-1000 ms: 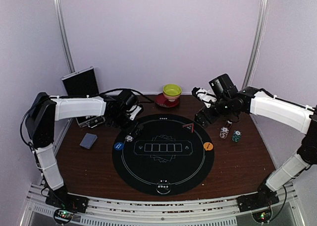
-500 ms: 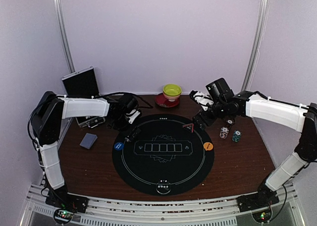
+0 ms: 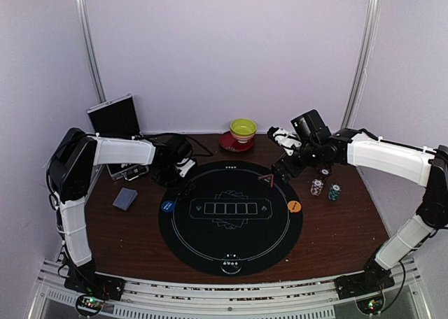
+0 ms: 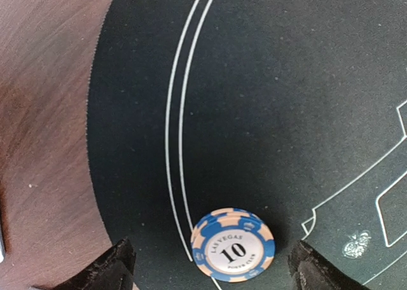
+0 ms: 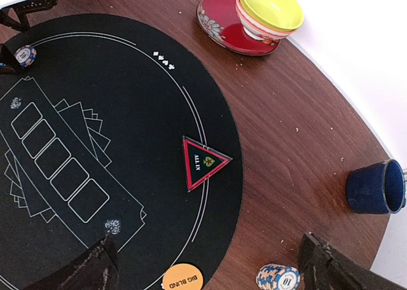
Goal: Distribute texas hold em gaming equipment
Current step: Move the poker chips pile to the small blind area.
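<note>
The left gripper [image 4: 213, 268] hangs low over the far-left part of the round black poker mat [image 3: 231, 243] with its jaws standing wide. A blue-and-cream poker chip [image 4: 233, 244] marked 10 lies flat on the felt between the fingers [image 4: 117, 268], with a gap on each side, so nothing is gripped. The chip sits right at the mat's double white ring line, near the edge where the brown wooden table [image 4: 44, 144] begins. The right gripper [image 5: 210, 268] hovers higher over the far-right part of the mat, jaws spread wide and empty. Below it a red-edged triangular ALL IN marker [image 5: 202, 161] lies on the ring line, and the orange BIG BLIND disc [image 5: 182, 278] rests nearer, at the mat's right edge. A blue disc [image 3: 168, 206] sits at the left edge. Off the mat to the right stand a white-and-red chip stack [image 3: 317, 187] and a green chip stack [image 3: 334, 192]; to the left lies a grey-blue deck of cards [image 3: 125, 198]. At the far side are a yellow-green bowl [image 5: 267, 10] on a red saucer [image 5: 216, 20] and a dark blue mug [image 5: 372, 188]
</note>
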Robot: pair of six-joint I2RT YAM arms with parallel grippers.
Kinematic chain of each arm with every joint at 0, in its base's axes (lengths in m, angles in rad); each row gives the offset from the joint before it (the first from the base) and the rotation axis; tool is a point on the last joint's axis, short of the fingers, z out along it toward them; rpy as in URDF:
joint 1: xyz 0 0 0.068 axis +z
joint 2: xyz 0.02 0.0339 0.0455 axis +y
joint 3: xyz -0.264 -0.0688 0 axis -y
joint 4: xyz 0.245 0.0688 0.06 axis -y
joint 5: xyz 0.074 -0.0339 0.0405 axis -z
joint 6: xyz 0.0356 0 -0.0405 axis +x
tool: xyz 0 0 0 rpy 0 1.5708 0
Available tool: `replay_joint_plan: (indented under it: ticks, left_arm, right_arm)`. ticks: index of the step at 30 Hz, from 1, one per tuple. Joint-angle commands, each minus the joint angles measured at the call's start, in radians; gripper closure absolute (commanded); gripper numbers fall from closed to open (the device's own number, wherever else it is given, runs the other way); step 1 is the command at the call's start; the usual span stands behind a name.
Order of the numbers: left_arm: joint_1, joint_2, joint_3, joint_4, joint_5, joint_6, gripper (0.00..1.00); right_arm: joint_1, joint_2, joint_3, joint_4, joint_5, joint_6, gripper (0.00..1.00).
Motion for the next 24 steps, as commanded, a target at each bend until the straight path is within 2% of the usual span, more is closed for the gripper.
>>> replay_joint_plan:
  ticks: [1,9,24]
  left_arm:
    - [0.000,0.007,0.011,0.021,0.030,0.013,0.13]
    - [0.003,0.032,0.016,0.021,-0.019,0.003,0.14]
    - [0.026,0.050,0.020,0.024,-0.031,-0.009,0.22]
  right_arm:
    - [0.002,-0.007,-0.011,0.020,0.018,-0.003,0.00]
    - [0.002,-0.008,-0.011,0.020,0.016,-0.004,0.00]
    - [0.002,-0.010,-0.011,0.020,0.006,-0.004,0.00]
